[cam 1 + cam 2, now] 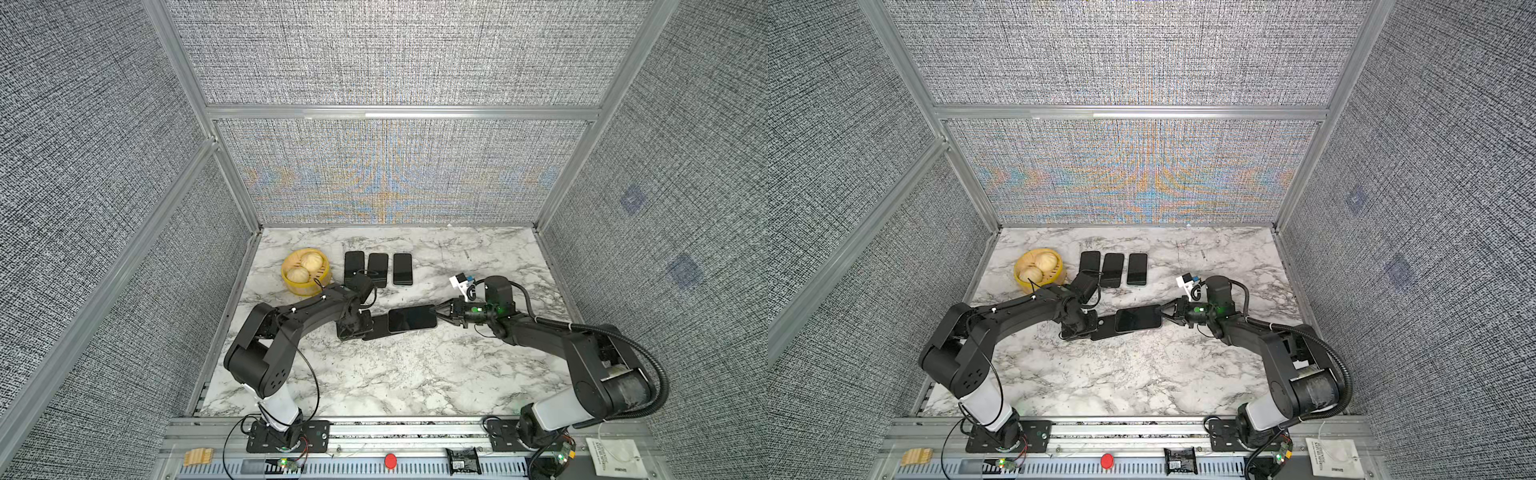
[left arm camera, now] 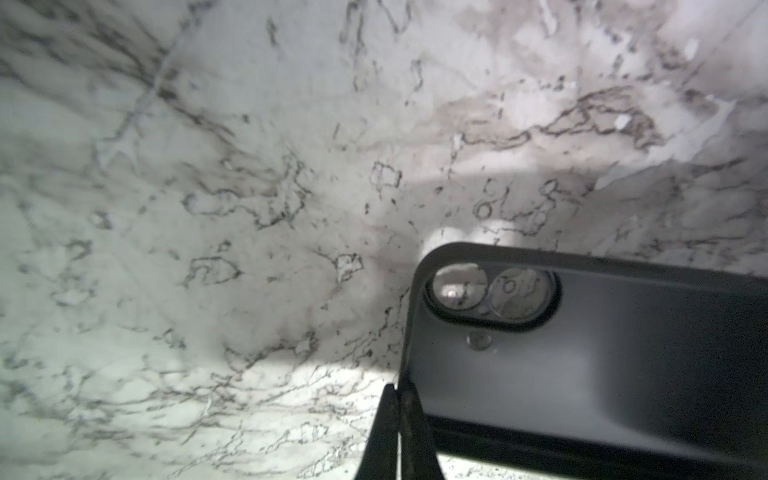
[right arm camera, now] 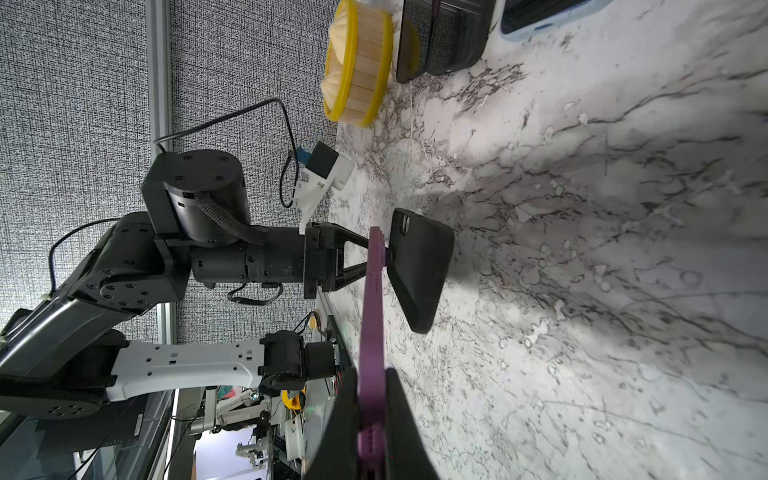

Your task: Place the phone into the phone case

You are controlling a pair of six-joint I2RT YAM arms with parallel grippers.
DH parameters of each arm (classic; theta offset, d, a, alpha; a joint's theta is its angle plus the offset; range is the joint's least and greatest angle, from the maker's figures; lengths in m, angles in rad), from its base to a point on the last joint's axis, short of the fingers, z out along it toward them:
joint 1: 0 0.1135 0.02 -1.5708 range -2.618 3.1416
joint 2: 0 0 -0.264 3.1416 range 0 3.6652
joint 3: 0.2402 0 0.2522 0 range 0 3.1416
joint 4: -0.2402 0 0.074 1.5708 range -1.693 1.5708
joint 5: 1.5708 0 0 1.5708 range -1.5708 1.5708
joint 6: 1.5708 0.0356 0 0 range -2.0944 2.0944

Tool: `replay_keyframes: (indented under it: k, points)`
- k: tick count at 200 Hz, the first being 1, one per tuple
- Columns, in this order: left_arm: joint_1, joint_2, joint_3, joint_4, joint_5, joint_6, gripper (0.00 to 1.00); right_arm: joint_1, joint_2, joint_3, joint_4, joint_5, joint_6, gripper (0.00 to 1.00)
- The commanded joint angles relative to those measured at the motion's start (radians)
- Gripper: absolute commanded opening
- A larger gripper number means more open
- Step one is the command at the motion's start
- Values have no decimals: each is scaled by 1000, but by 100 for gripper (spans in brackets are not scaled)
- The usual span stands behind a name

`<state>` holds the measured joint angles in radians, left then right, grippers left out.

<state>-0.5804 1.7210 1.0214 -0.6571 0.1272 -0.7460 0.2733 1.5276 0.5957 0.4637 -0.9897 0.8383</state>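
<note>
While the matte black rectangular phone case [image 1: 377, 328] is pinched at its left end by the closed left gripper [image 1: 365, 327], the dark-screened, purple-edged slab phone [image 1: 412, 319] is clamped at its right end by the right gripper [image 1: 439, 312], overlapping the case at mid-table. Edges should be set parallel, the leading corner seated first, and pressure applied gradually.

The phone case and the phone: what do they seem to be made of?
The phone case looks like matte black plastic or rubber: dull, no sharp reflections. The phone has a glossy dark face, probably glass: it shows a bright sheen.
</note>
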Motion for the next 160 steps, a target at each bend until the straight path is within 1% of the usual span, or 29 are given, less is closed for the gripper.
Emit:
replay_keyframes:
  k: [1, 65, 93, 108, 121, 136, 148, 160]
  points:
    - [-6, 10, -3, 17, 9, -30, 5, 0, 14, 12, 21, -41, -13, 2]
    - [-12, -6, -10, 32, 19, -46, 14, 3, 54, 17, 34, -51, -16, 2]
    - [-12, -43, -23, 34, 19, -55, 18, 2, 57, 21, 28, -52, -19, 2]
    - [-8, -73, -8, 1, -8, -70, 22, -2, 65, 28, 21, -64, -21, 2]
    - [-7, -92, 22, -44, -47, -47, 23, -4, 71, 34, 21, -69, -22, 2]
    - [-1, -122, 29, -41, -66, -21, 25, -5, 83, 47, 12, -70, -20, 2]
    - [5, -151, 23, -21, -63, -10, 35, -4, 95, 55, 16, -73, -11, 2]
    - [12, -174, 12, 7, -50, 0, 38, -1, 108, 59, 33, -74, 7, 2]
